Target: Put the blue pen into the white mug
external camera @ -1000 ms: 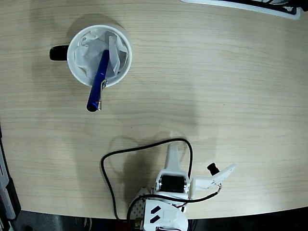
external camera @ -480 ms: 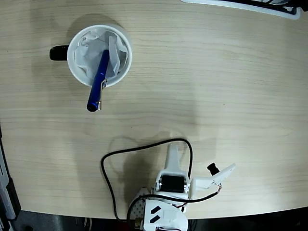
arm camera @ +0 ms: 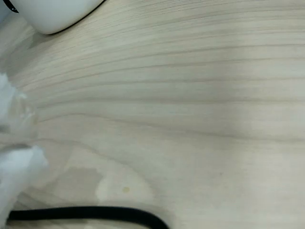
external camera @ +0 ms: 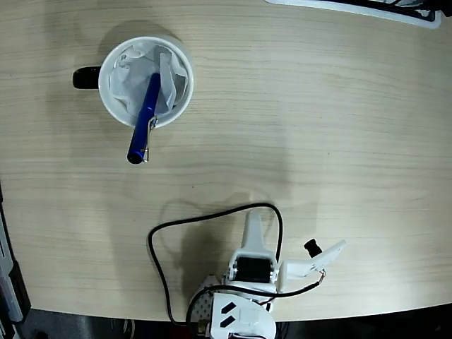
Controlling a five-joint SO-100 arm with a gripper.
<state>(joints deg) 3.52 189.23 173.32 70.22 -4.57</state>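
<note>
though half a second and a full second separate them, the fixed views match this one: nothing has moved, arm folded low at the near edge, pen and mug as before.

blue pen (external camera: 143, 120) stands tilted in the white mug (external camera: 145, 81), upper end on the crumpled paper lining, lower end with the silver clip sticking out over the rim and hanging above the table (external camera: 318, 127). mug and pen sit well apart from the tool (external camera: 282, 244), up and to the left of it in the fixed view. black handle of the mug points left.

tool: released, holding nothing; one white finger points up the picture, the other splays to the right.

surface: pale wood-grain table, matte, soft shadow patches. a black cable (external camera: 159, 240) loops from the arm base out onto the table beside the tool. a white-edged dark object (external camera: 367, 8) shows at the far top right edge; dark floor strip at the bottom edge.

wrist view only: close grain of the table, a stretch of the black cable (arm camera: 95, 213) along the bottom, blurred white shapes at the left edge, and a white rounded body at top left, too cropped to identify. pen is not visible there.
</note>
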